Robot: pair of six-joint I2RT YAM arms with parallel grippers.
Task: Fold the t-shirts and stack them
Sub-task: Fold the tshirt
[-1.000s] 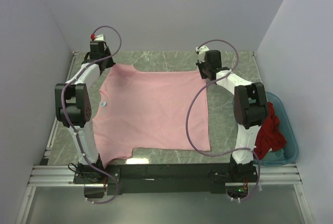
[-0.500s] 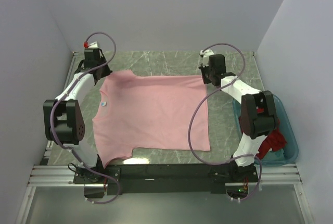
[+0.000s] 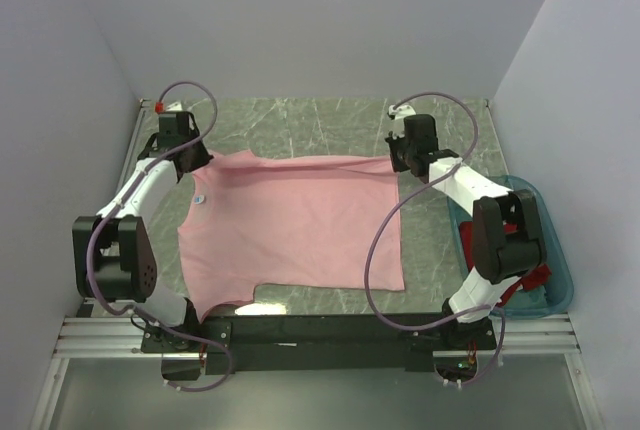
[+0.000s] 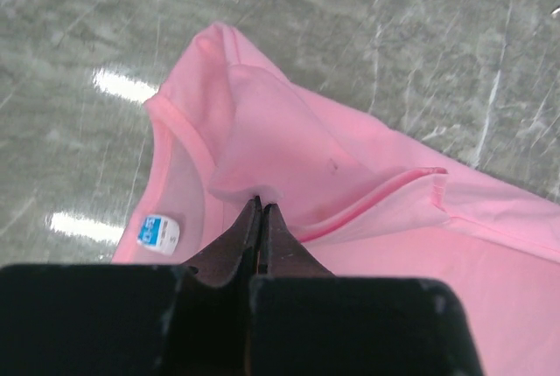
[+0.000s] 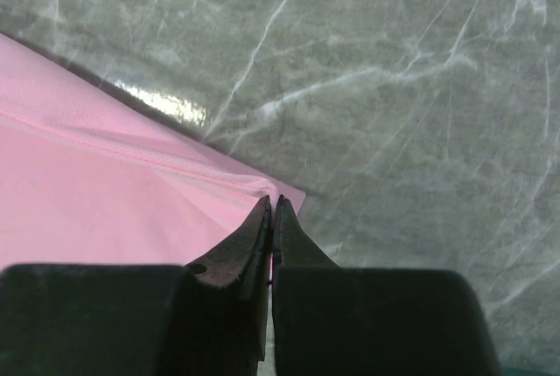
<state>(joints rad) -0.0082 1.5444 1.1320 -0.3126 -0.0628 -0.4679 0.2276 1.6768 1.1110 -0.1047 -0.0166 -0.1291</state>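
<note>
Left fingers [image 4: 238,240] and right fingers [image 5: 249,240] each pinch the pink t-shirt [image 3: 290,220], blue-white neck label [image 4: 158,233] illegible.

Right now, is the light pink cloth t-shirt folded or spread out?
Spread, not folded. The pink t-shirt lies open on the table, far corners pinched by left gripper and right gripper.

A small blue and white label [image 4: 158,233] sits inside the pink t-shirt [image 4: 289,149] collar. Its print is too small to read
</note>
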